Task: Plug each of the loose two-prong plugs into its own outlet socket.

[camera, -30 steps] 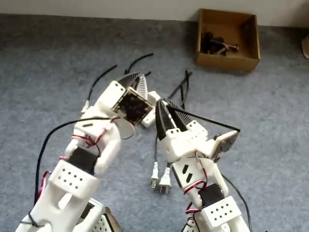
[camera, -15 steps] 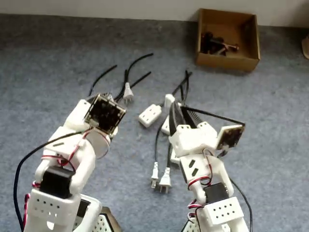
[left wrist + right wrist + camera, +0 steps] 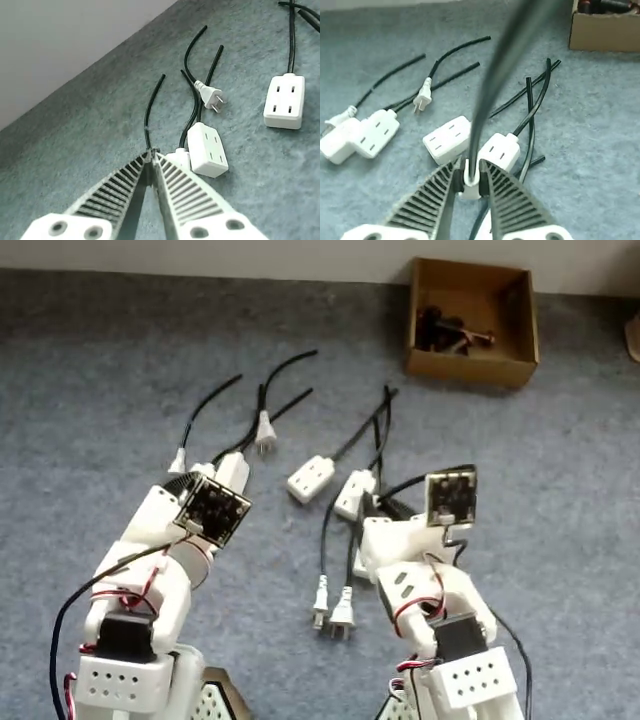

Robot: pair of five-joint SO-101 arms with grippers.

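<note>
- The right gripper [image 3: 469,166] is clamped on a white plug [image 3: 470,185], with the plug's black cord [image 3: 495,75] rising from it.
- The left gripper [image 3: 151,154] is closed on nothing, its tips just beside a white socket [image 3: 205,150].
- A loose plug [image 3: 212,97] lies beyond that socket, toward the tabletop's far edge.
- A pair of plugs [image 3: 342,612] lies near the front edge, between the arms.

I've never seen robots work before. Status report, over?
Left fingers shut, empty. Right fingers shut on a plug, near two sockets. Loose cords lie beside them.
</note>
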